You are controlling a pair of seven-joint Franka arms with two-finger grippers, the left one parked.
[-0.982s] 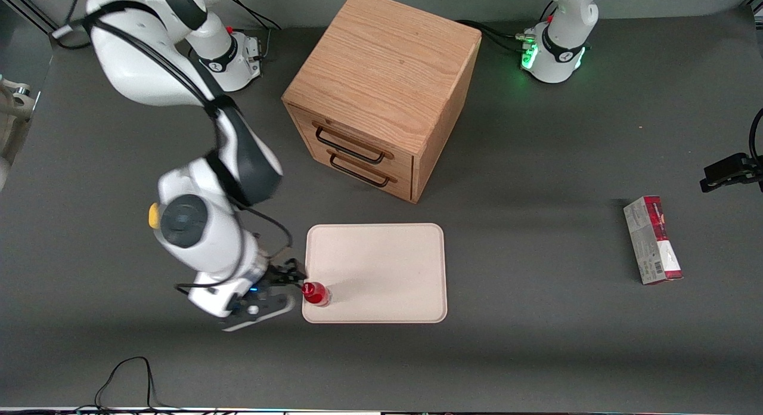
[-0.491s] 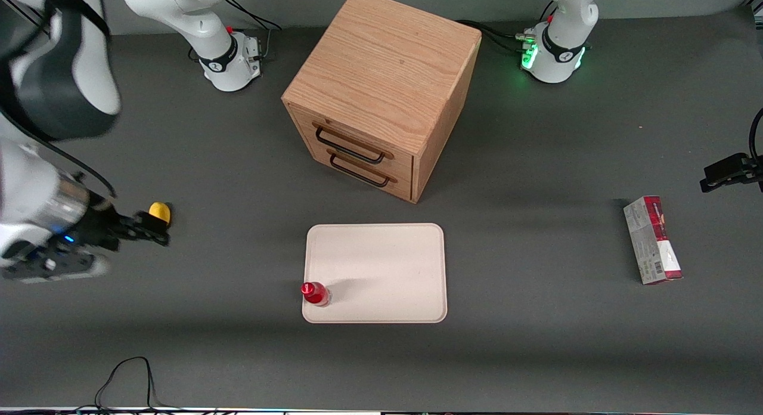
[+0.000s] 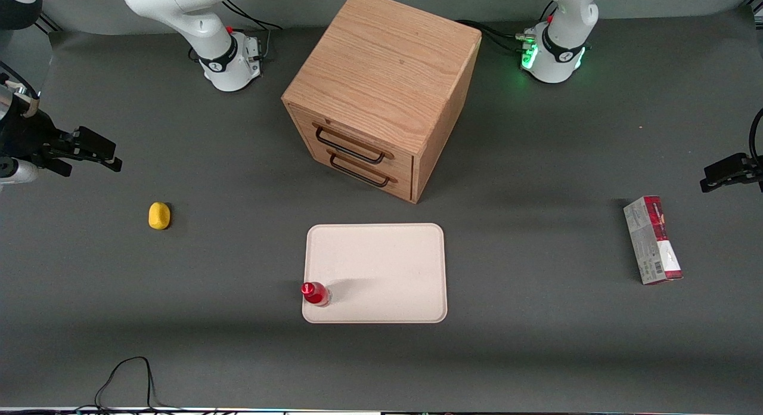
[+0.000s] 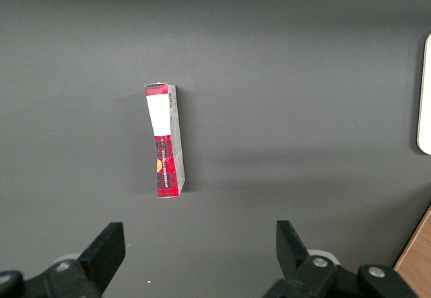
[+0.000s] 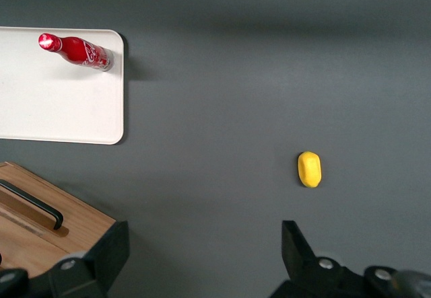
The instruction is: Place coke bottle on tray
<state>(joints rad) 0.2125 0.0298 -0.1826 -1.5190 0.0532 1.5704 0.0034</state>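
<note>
Dark grey table top [image 3: 536, 343] is filling almost the whole front view, and everything is sitting on it.

At the left edge of the frame, a bit above the middle, the gripper [image 3: 95, 154] is hanging high over the table at the working arm's end. Its two fingers are spread apart and are holding nothing. In the right wrist view, only bare grey table is showing between the fingers.

A little lower and a bit to the right, a small yellow lump [image 3: 159, 215] is lying on the table by itself.

Near the bottom middle of the frame, the coke bottle [image 3: 315, 293] is standing upright on the tray [image 3: 387, 254]. It is sitting right at the tray's corner, the one nearest the camera and toward the working arm's end. The wrist view shows its base inside the low rim, very close to the edge.

Above the tray, in the upper middle, a wooden drawer cabinet [image 3: 381, 87] is sitting with its drawers closed.

Far to the right, a red-and-grey carton [image 3: 653, 239] is lying flat.

The job is looking done, since the bottle is resting on the tray and the gripper is well apart from it. Nothing seems left, but the bottle could tip off if bumped.
</note>
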